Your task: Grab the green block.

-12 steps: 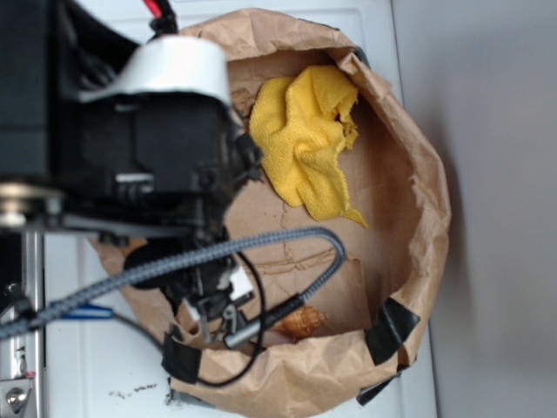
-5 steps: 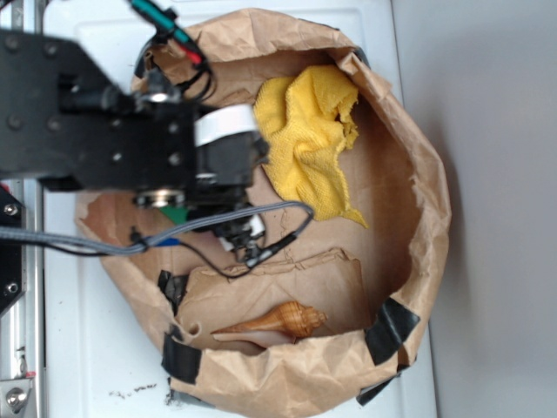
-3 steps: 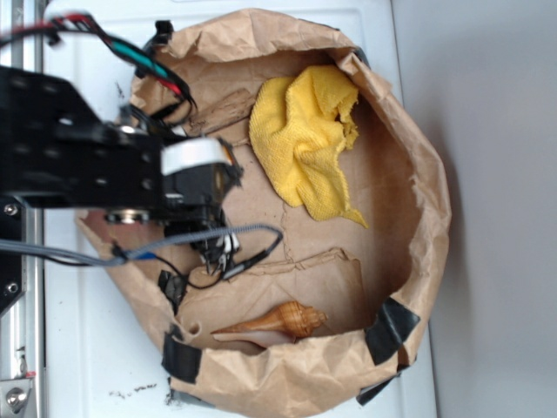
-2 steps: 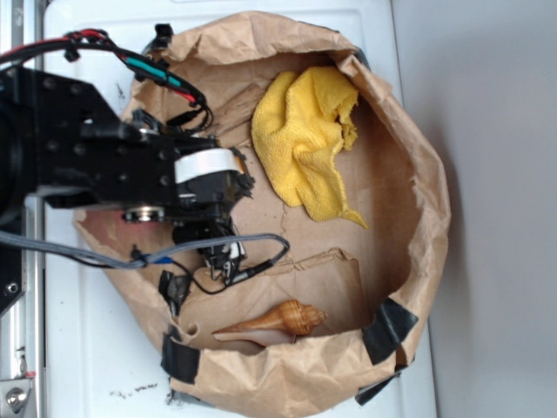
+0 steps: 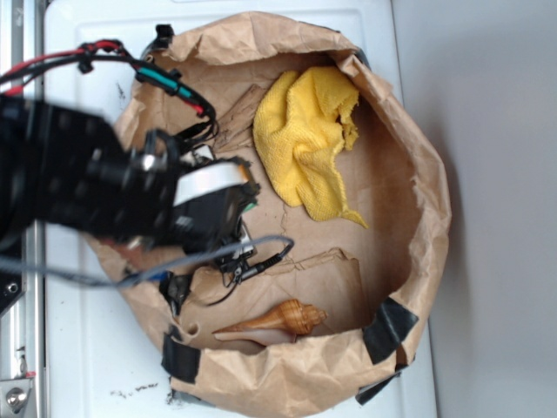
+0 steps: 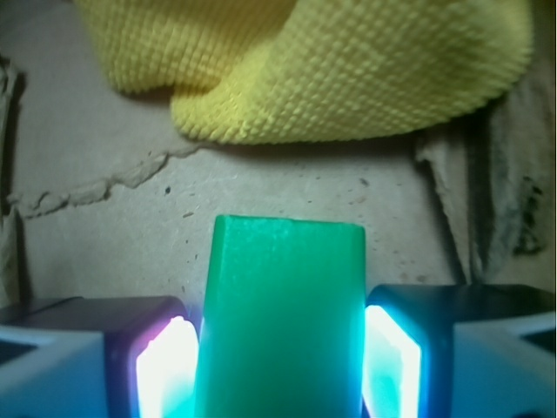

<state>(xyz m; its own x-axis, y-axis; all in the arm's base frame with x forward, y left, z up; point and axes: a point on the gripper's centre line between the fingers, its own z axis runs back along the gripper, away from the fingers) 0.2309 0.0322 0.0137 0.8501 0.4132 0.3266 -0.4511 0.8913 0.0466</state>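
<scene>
Now, my view: I see two pictures, one from the outside and one from the wrist.
Fingers: they are closed onto the green block. I see one glowing pad on its left side and one on its right side, and both touch it.
Green block: it sits between the two pads and fills the whole gap. It sticks out past the pads toward the yellow cloth. Its far end has a flat edge with round corners.
Green block from outside: I can only see a tiny bit of green at the edge of the black arm. The rest is hidden.
Yellow cloth: it lies bunched up in the paper bag, near the far side. From the wrist it is just past the block, and I see bare brown paper between them.
Paper bag: it is brown and wide open, with the sides rolled down. It lies on the white bench. Black tape holds the rim in places.
Shell: it is brown and long. It lies near the bag's rim, well apart from the cloth.
Arm: it covers the left part of the bag. Gray, red and green wires hang around it.
</scene>
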